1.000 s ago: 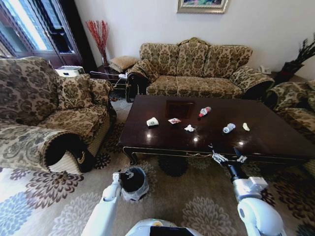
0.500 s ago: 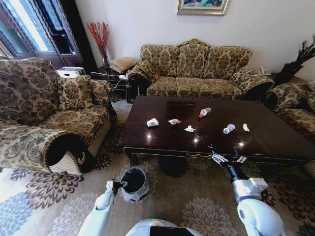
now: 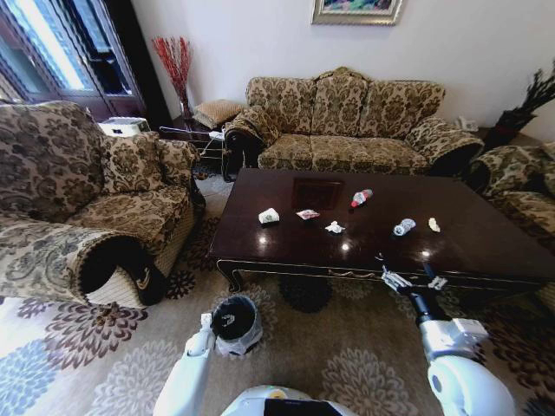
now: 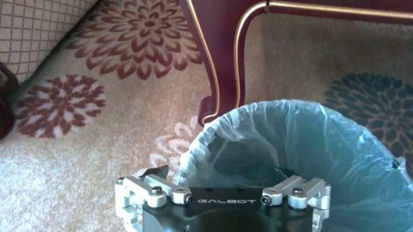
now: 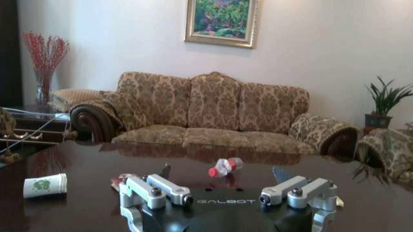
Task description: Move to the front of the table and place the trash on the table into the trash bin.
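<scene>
The dark glossy table (image 3: 486, 243) carries the trash: a white paper cup (image 3: 269, 216), a small wrapper (image 3: 307, 213), a crumpled paper bit (image 3: 334, 227), a clear bottle with a red cap (image 3: 361, 198), a crushed clear bottle (image 3: 403, 227) and a pale scrap (image 3: 434, 224). The black trash bin (image 3: 234, 322) with its ruffled bag stands on the carpet by the table's front left leg. My left gripper (image 3: 208, 322) hangs open at the bin's rim (image 4: 290, 145). At the table's front edge my right gripper (image 3: 409, 279) stands open and holds nothing, facing the red-capped bottle (image 5: 223, 167) and the cup (image 5: 45, 185).
A patterned sofa (image 3: 347, 121) runs behind the table, with armchairs at the left (image 3: 78, 199) and right (image 3: 520, 186). The carved table leg (image 4: 219, 58) rises just beyond the bin. Flowered carpet (image 3: 347, 355) lies open between me and the table.
My left gripper stayed by the bin and came down toward its rim. The right gripper shifted slightly to the right. Bin and trash have not moved.
</scene>
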You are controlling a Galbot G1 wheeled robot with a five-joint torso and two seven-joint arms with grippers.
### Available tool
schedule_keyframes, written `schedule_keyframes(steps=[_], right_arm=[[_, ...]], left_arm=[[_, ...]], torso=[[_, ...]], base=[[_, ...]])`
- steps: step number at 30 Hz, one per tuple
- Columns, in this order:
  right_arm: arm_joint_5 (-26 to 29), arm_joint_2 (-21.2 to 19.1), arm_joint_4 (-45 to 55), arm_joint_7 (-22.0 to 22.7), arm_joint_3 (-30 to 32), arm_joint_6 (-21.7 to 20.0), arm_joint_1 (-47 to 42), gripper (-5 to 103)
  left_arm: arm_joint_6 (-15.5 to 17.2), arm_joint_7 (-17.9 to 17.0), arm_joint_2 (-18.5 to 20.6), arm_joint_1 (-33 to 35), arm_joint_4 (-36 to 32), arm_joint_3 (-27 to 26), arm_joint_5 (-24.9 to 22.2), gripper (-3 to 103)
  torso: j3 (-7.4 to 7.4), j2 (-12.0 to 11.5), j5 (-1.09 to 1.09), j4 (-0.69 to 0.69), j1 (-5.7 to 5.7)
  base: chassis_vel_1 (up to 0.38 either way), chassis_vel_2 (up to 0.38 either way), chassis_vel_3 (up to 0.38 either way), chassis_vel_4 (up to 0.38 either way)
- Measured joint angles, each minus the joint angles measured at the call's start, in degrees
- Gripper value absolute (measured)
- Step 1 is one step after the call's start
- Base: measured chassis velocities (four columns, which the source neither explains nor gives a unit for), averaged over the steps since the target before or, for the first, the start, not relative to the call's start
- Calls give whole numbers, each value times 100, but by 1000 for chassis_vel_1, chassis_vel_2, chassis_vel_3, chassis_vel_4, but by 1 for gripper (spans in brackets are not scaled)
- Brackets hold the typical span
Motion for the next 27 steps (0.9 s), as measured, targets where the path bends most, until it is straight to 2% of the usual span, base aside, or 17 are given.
schedule_keyframes(steps=[2, 4, 5, 14, 16, 17, 18, 23, 24, 27], right_arm=[[-3, 24, 3, 0, 10, 23, -26, 100], [-13, 78, 11, 0, 27, 67, -68, 100], [-13, 78, 11, 0, 27, 67, -68, 100], [-38, 213, 57, 1, 56, 105, -123, 100], [-41, 223, 52, 1, 57, 115, -123, 100], [-48, 241, 37, 1, 58, 134, -126, 100], [-48, 243, 32, 1, 60, 141, -129, 100], [-41, 198, -47, -4, 95, 195, -131, 100], [-41, 198, -47, -4, 95, 195, -131, 100], [-29, 169, -69, -4, 106, 204, -107, 100]], left_arm=[[-47, 5, 0, -24, 62, 1, 47, 103], [-154, 34, 4, -74, 198, 4, 151, 97], [-154, 34, 4, -74, 198, 4, 151, 97], [-228, 93, 15, -185, 392, 26, 194, 70], [-228, 107, 26, -186, 397, 26, 195, 70], [-228, 129, 43, -191, 416, 26, 198, 61], [-229, 136, 47, -193, 422, 26, 199, 61], [-229, 151, 31, -194, 438, 13, 209, 46], [-229, 151, 31, -194, 438, 13, 209, 46], [-228, 138, -10, -197, 436, 3, 215, 34]], torso=[[0, 0, 0, 0, 0], [0, 0, 0, 0, 0], [0, 0, 0, 0, 0], [0, -1, 0, 1, 0], [0, -1, 1, 1, 0], [0, -1, 1, 2, 0], [0, -1, 1, 2, 0], [0, -1, 1, 1, 0], [0, -1, 1, 1, 0], [0, -1, 0, 1, 0]], base=[[0, 0, 0, 0], [0, 0, 0, 0], [0, 0, 0, 0], [0, 0, 0, 0], [0, 0, 0, 0], [0, 0, 0, 0], [0, 0, 0, 0], [0, 0, 0, 0], [0, 0, 0, 0], [0, 0, 0, 0]])
